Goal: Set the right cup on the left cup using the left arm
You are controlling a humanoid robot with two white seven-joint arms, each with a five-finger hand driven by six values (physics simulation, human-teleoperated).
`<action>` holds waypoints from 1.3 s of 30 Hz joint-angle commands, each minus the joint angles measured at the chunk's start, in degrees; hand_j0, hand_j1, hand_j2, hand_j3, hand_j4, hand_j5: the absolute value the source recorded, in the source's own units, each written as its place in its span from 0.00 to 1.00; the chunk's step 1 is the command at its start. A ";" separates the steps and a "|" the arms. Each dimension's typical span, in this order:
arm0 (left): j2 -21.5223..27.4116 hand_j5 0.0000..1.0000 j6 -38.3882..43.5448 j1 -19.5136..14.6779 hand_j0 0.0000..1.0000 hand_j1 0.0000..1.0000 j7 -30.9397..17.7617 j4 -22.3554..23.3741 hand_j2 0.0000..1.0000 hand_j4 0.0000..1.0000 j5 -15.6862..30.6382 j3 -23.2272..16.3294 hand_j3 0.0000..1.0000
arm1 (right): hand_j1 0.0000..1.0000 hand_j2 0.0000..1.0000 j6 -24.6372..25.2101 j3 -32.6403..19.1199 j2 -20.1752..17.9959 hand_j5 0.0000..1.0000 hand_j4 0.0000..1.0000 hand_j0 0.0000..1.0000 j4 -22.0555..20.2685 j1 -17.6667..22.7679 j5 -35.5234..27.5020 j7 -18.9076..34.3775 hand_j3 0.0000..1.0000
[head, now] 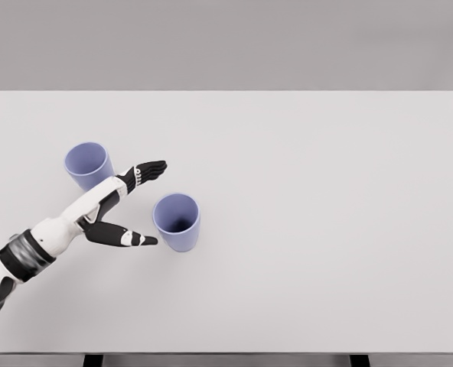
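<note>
While the left hand (123, 206) sits out over the white tabletop (326, 229), its fingers (151, 170) are spread wide apart and holding nothing. The upper fingers point off to the right and slightly up, and the thumb (138, 240) sticks out lower down, its tip just beside the right cup (177, 222). I honestly can't tell if the thumb tip is actually touching the cup wall or just really close to it.

So the right cup is a lavender-blue one, standing upright with its mouth open toward the camera, sitting on the tabletop left of the middle. It's right in front of the gap between thumb and fingers, not inside it.

The left cup (87, 164) looks like the same kind, same color, also upright, farther back and off to the left. The white forearm passes just in front of it, so its lower right edge is partly covered. The two cups are clearly apart, with the spread hand between them.

The arm comes in from the lower left corner.
</note>
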 commanded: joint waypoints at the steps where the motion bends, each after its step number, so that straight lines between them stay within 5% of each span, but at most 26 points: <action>1: -0.43 0.99 0.31 0.00 0.99 0.99 0.79 0.20 0.99 0.99 -0.95 0.07 0.99 | 1.00 1.00 0.00 0.00 0.00 1.00 1.00 1.00 0.00 0.09 0.00 0.01 1.00; 15: -4.73 0.99 0.58 0.97 0.99 0.99 0.79 2.23 0.99 0.99 -4.73 -0.45 0.99 | 1.00 1.00 0.00 0.00 0.00 1.00 1.00 1.00 0.00 0.00 0.00 0.01 1.00; 39: -6.14 0.99 1.11 0.79 0.99 0.99 0.79 3.55 0.99 0.99 -4.64 -2.39 0.99 | 1.00 1.00 0.00 0.00 0.00 1.00 1.00 1.00 0.00 0.09 0.00 0.01 1.00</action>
